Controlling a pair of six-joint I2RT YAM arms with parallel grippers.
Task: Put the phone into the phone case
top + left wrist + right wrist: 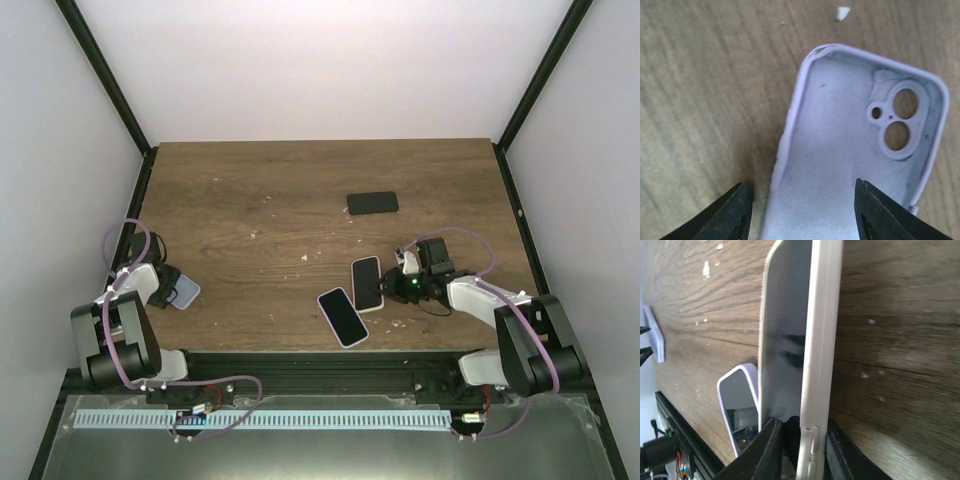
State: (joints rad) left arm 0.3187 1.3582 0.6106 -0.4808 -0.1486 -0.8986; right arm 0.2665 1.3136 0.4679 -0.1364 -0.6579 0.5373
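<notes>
A dark brown wood-grain table (250, 200), flecked with pale specks and scuffs, fills the middle of the booth. Plain white walls (320, 70) close it in at the back and on both sides, with slanted black frame posts (105, 75) in the corners. The light is soft and even. Along the near edge runs a black rail (320, 365), and below it a grey metal tray (300, 455) carries a white toothed strip (300, 421)

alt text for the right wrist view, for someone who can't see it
The right gripper is opening around the near end of a white-edged phone, whose side edge and dark screen run up the frame over a wooden table. A second phone lies flat at lower left.
</notes>
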